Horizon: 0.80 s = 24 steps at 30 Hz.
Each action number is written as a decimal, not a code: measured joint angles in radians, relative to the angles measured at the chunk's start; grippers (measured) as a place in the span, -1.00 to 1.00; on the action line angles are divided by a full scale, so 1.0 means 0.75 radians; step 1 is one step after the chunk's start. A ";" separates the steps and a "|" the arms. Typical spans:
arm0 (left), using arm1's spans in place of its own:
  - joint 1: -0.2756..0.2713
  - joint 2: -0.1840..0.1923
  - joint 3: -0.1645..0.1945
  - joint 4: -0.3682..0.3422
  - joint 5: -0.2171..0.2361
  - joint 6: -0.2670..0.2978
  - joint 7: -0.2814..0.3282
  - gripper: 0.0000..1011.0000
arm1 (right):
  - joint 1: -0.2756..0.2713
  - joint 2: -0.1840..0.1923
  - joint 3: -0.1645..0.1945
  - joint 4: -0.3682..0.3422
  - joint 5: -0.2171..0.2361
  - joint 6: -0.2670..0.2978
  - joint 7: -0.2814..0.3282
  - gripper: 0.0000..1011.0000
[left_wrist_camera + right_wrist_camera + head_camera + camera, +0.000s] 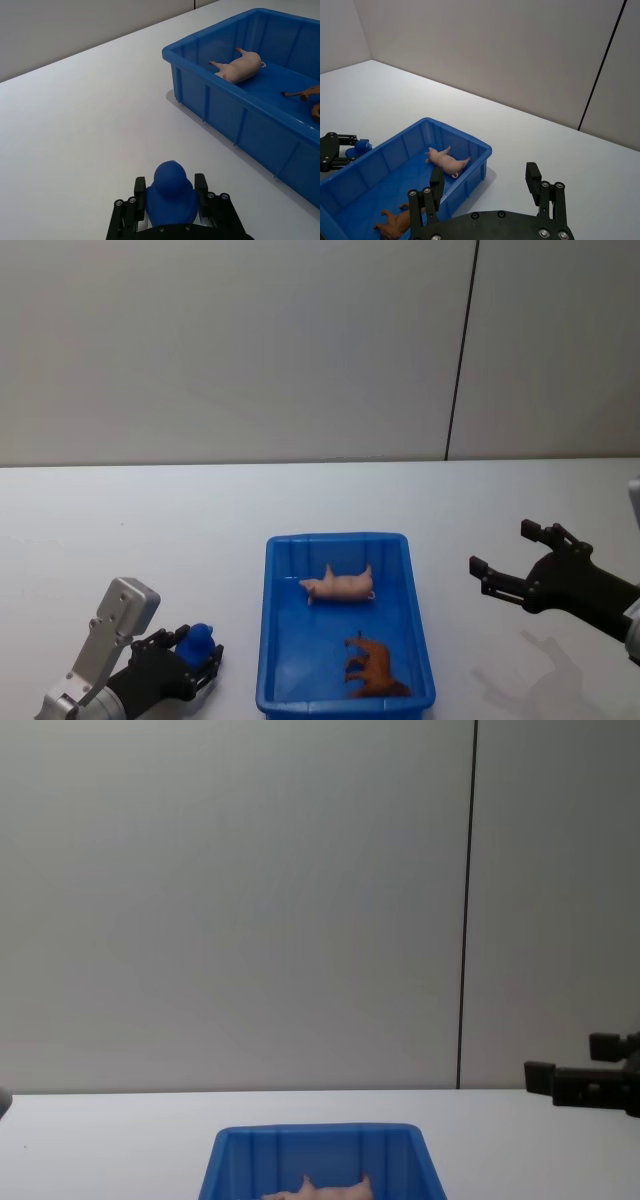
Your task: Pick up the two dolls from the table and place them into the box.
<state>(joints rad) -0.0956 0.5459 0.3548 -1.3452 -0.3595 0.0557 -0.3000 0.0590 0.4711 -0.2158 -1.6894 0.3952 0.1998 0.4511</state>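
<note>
Box: glossy blue ribbed plastic, holding smooth pink pig doll and brown horse doll. Left gripper clenches rounded blue figure; right gripper spread, empty.

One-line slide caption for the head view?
Left tool grips a blue duck; pig and brown horse lie in the blue bin.
</note>
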 joint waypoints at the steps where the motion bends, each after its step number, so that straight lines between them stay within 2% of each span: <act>1: -0.001 -0.001 0.000 0.002 0.001 0.000 -0.001 0.20 | 0.000 0.000 0.000 0.000 0.000 0.000 0.000 0.98; 11: -0.011 -0.007 0.000 0.001 0.015 -0.001 -0.008 0.05 | 0.000 0.000 0.000 0.000 0.000 0.000 0.000 0.98; 24: -0.059 -0.036 -0.007 -0.083 0.064 -0.035 0.014 -0.13 | 0.000 0.000 0.000 0.000 0.000 0.000 0.000 0.98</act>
<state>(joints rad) -0.1401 0.5190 0.3494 -1.4077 -0.3116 0.0297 -0.2894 0.0590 0.4711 -0.2158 -1.6894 0.3952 0.1998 0.4511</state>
